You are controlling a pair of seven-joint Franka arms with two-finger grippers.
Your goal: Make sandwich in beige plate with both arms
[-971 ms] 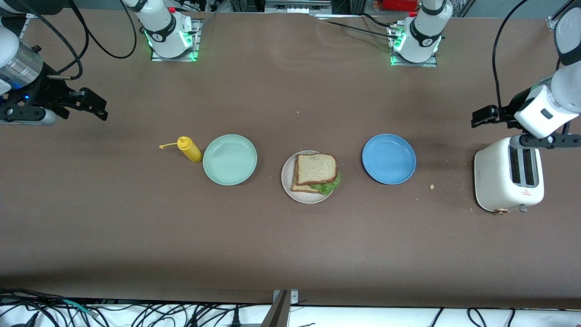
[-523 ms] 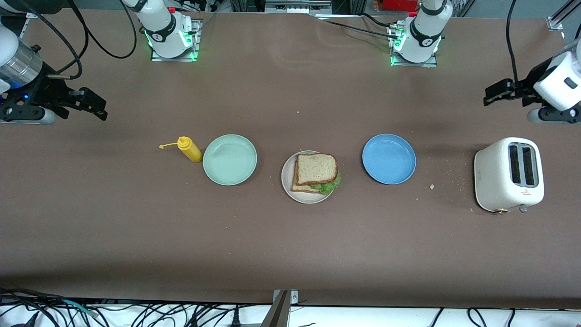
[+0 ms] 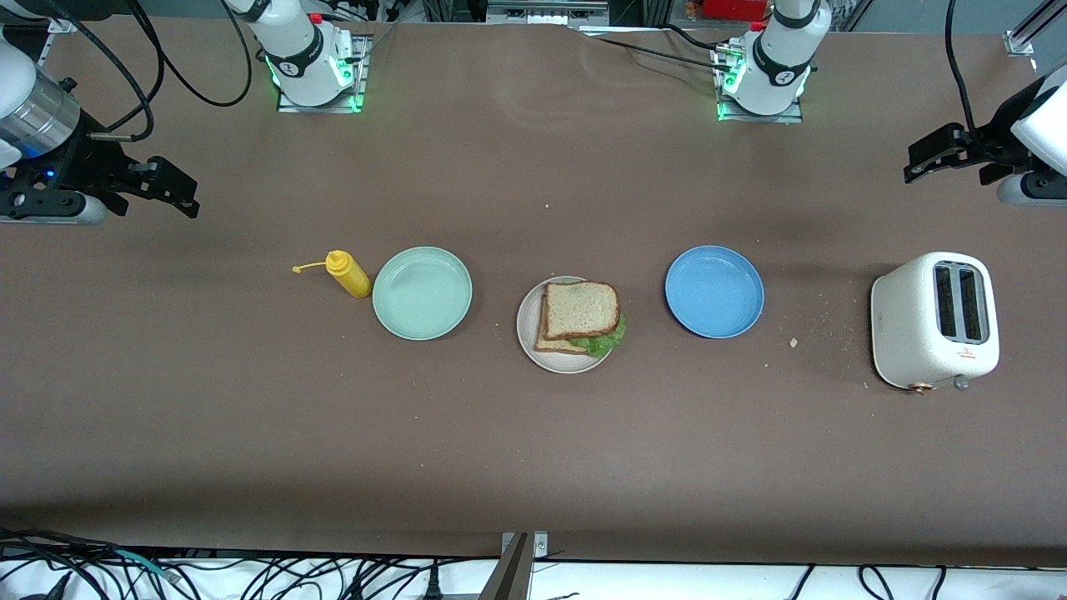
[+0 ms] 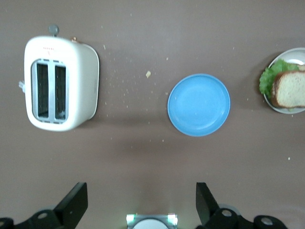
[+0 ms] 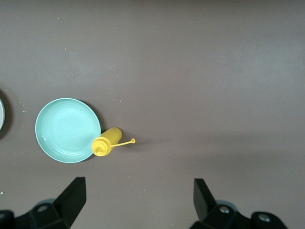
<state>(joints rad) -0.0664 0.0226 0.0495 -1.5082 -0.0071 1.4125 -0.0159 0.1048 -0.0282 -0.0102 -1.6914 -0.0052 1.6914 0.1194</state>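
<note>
The sandwich (image 3: pixel 579 315), two toasted slices with green lettuce sticking out between them, lies on the beige plate (image 3: pixel 527 335) in the middle of the table. The left wrist view catches it at its edge, sandwich (image 4: pixel 290 88) on the plate (image 4: pixel 288 110). My left gripper (image 3: pixel 938 154) hangs open and empty over bare table at the left arm's end, its fingers wide apart in its wrist view (image 4: pixel 141 205). My right gripper (image 3: pixel 171 187) waits open and empty over bare table at the right arm's end (image 5: pixel 138 202).
A blue plate (image 3: pixel 713 291) and a white toaster (image 3: pixel 934 321) stand toward the left arm's end, with crumbs (image 3: pixel 793 342) between them. A mint-green plate (image 3: pixel 422 292) and a yellow mustard bottle (image 3: pixel 348 274) stand toward the right arm's end.
The left arm has risen and drawn back from above the toaster toward its end of the table, gripper still open. The right arm has barely moved.
</note>
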